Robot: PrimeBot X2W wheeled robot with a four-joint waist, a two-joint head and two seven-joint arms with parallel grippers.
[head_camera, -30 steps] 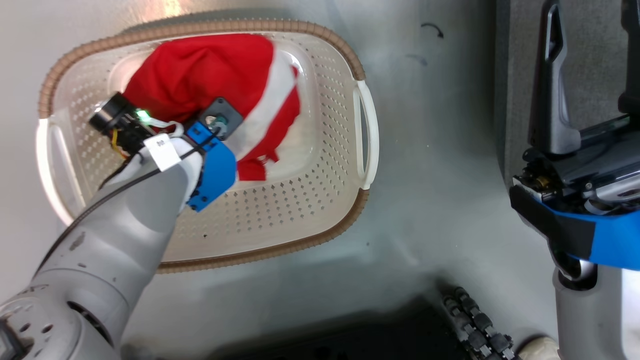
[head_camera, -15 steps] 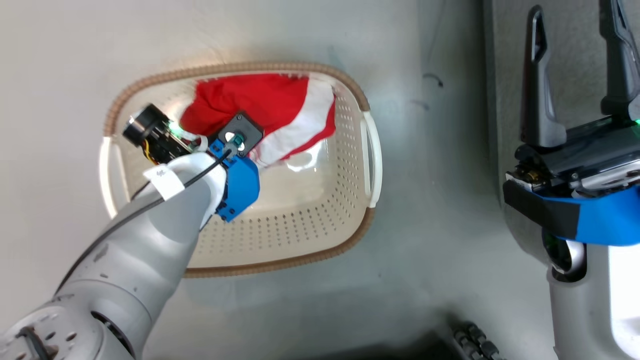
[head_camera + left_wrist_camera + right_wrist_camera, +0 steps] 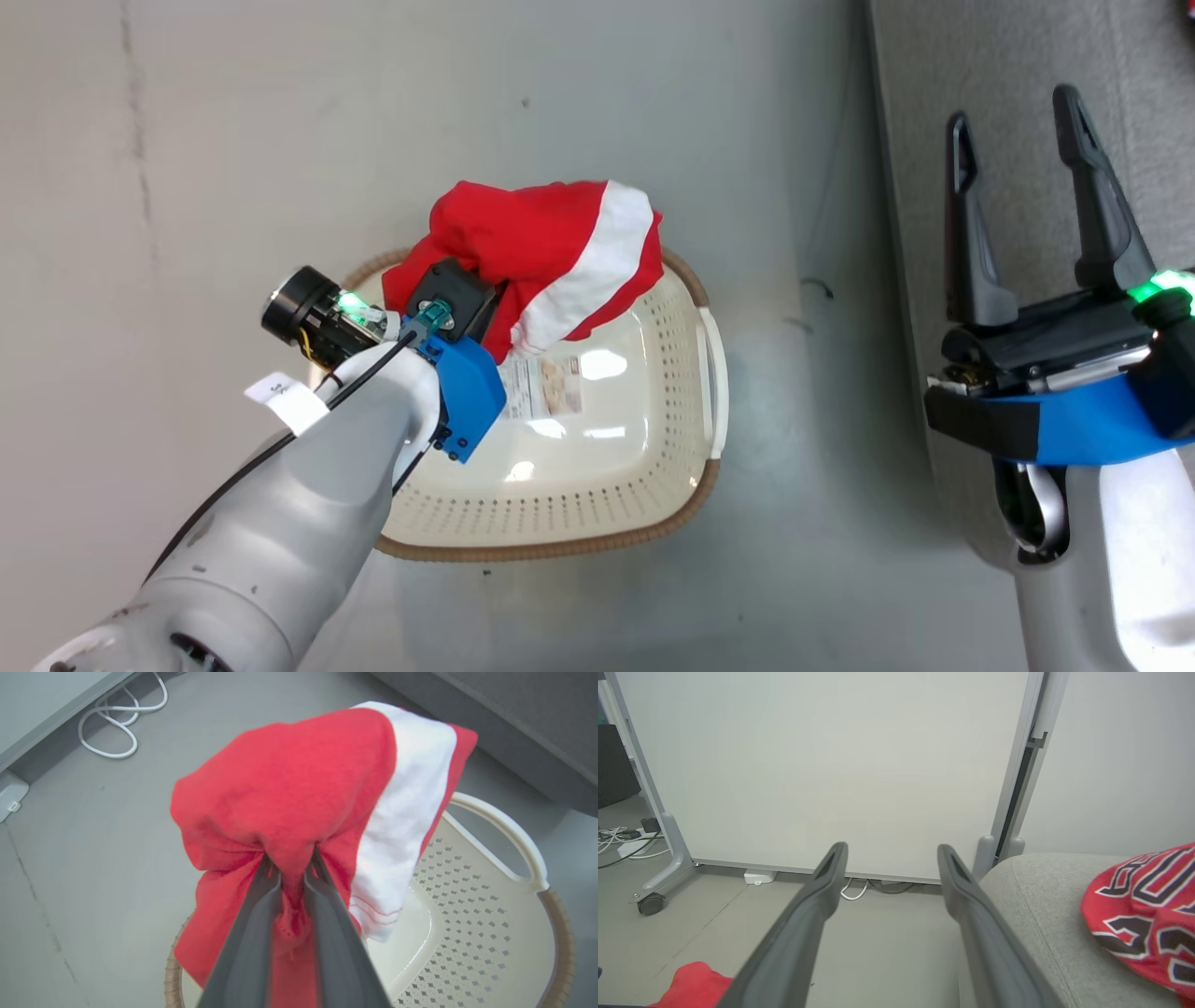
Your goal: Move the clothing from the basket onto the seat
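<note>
Red garment (image 3: 541, 252), white stripe: low inside basket (image 3: 653, 523) a second ago, now hoisted above the rim, bunched in left tool (image 3: 290, 868), narrow pinch. Jersey (image 3: 1148, 900) lies on seat (image 3: 934, 93). Right tool (image 3: 1013, 112) wide, empty. Carry to seat probably next.

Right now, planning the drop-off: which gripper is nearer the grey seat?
Right. The right gripper hovers open by the seat edge. The left gripper, shut on the red garment, is above the basket, across a strip of floor from the seat.
</note>
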